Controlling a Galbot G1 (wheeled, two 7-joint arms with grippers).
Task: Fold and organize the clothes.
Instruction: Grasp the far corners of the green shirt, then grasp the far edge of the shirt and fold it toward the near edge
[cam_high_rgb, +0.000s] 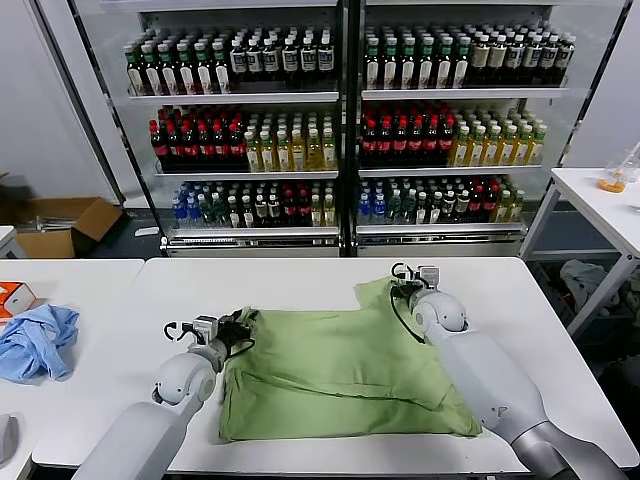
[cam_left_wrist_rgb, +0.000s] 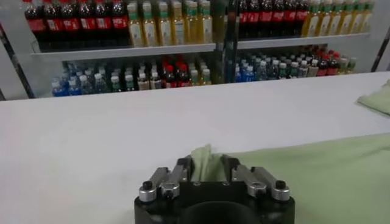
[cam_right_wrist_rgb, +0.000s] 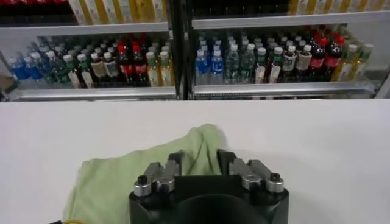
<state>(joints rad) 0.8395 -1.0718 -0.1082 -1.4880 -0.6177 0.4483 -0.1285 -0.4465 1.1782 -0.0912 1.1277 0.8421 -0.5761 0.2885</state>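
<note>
Shirt in head view: light green, spread flat on white table, long axis running across from robot's left to robot's right, partly folded already with one diagonal crease over the middle. Left gripper placed at the left far corner of the cloth, right gripper at the right far corner, where the fabric stands a little raised. Each arm nearest to own corner, so both corners equally served; rest of the cloth lying toward the robot from the fingers, which suggests a fold pulled from far edge to near edge. Blue cloth well apart on the neighbour table, not part of this.

Left wrist view: left gripper with a small peak of green fabric between the fingers, still closing on the shirt and not just resting beside it. Cannot be judged from head view, where the fingers look only dark against the cloth.

Right wrist view: right gripper likewise still closing on a raised fold of the shirt, fabric bunched upward between the fingers. Shows the corner still on the table; head view gives only the overall lie of the cloth.
</note>
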